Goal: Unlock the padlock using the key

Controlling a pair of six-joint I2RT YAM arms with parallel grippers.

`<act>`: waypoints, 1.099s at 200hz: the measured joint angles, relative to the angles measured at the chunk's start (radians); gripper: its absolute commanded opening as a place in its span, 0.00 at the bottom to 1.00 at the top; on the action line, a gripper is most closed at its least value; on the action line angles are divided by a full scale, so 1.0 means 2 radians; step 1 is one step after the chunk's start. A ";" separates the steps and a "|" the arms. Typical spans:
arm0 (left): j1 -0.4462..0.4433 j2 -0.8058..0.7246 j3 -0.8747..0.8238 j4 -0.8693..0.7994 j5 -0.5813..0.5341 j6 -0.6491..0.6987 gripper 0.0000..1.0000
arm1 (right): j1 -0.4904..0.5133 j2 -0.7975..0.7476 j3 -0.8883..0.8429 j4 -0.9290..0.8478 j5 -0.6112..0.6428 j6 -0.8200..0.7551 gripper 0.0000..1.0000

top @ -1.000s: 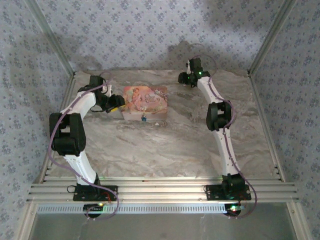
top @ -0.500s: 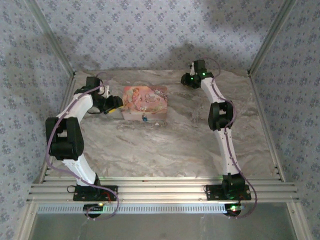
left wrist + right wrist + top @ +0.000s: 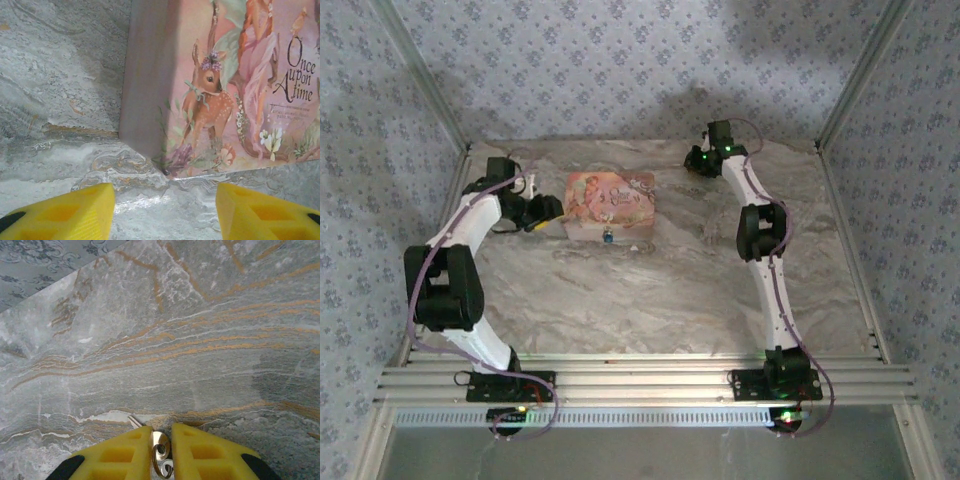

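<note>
A small blue padlock point(image 3: 607, 236) hangs on the front of a pink picture box point(image 3: 611, 199). The silver key point(image 3: 162, 447), with its ring, lies on the marble at the back of the table, right of centre. My right gripper point(image 3: 161, 440) is shut on the key's head, and the blade pokes out to the left past one finger. In the top view the right gripper point(image 3: 693, 160) sits low at the table's back edge. My left gripper point(image 3: 165, 215) is open, raised above the table, facing the box's point(image 3: 225, 85) near left corner without touching it. It stands just left of the box point(image 3: 542, 213).
The marble tabletop point(image 3: 650, 300) is walled by patterned panels on three sides, with aluminium posts at the corners. The back wall point(image 3: 45, 260) rises close behind the right gripper. Bare marble stretches between the box and the arm bases.
The right gripper's fingers have closed in on the key. The left arm has drawn back slightly to the left of the box, its gripper unchanged.
</note>
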 measured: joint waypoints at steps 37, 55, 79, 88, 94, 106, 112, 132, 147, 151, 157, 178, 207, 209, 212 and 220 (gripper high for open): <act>0.005 -0.024 -0.014 -0.002 -0.001 0.000 0.56 | 0.012 -0.003 0.000 -0.010 0.051 -0.005 0.06; 0.007 -0.041 -0.023 -0.003 -0.001 0.000 0.56 | 0.023 -0.011 -0.005 -0.021 0.076 -0.014 0.00; 0.007 -0.072 -0.042 -0.004 -0.001 0.000 0.56 | 0.041 -0.033 -0.035 -0.035 0.094 -0.021 0.00; 0.007 -0.083 -0.049 -0.005 0.000 0.000 0.56 | 0.047 -0.049 -0.060 -0.036 0.097 -0.025 0.00; 0.007 -0.089 -0.053 -0.005 0.000 0.000 0.56 | 0.051 -0.063 -0.085 -0.033 0.098 -0.027 0.00; 0.007 -0.099 -0.061 -0.006 0.000 0.000 0.56 | 0.058 -0.098 -0.145 -0.025 0.099 -0.035 0.00; 0.007 -0.102 -0.065 -0.006 0.000 0.000 0.56 | 0.061 -0.116 -0.176 -0.020 0.099 -0.038 0.00; 0.007 -0.113 -0.080 -0.008 0.001 0.000 0.56 | 0.066 -0.173 -0.271 -0.007 0.098 -0.049 0.00; 0.007 -0.123 -0.094 -0.008 0.003 0.000 0.56 | 0.066 -0.212 -0.336 0.004 0.099 -0.060 0.00; 0.007 -0.126 -0.097 -0.008 0.004 0.000 0.56 | 0.066 -0.220 -0.350 0.006 0.099 -0.064 0.00; 0.007 -0.132 -0.103 -0.008 0.007 -0.001 0.56 | 0.067 -0.234 -0.372 0.008 0.099 -0.068 0.00; 0.007 -0.150 -0.122 -0.002 0.017 -0.002 0.55 | 0.069 -0.277 -0.439 0.012 0.098 -0.085 0.00; 0.007 -0.156 -0.143 0.003 0.030 -0.006 0.54 | 0.083 -0.333 -0.516 0.008 0.098 -0.108 0.00; 0.007 -0.156 -0.145 0.003 0.030 -0.006 0.54 | 0.085 -0.337 -0.520 0.007 0.098 -0.109 0.00; 0.007 -0.156 -0.146 0.003 0.031 -0.006 0.54 | 0.087 -0.342 -0.526 0.006 0.098 -0.111 0.00; 0.007 -0.156 -0.150 0.004 0.033 -0.006 0.54 | 0.092 -0.356 -0.539 0.005 0.098 -0.115 0.00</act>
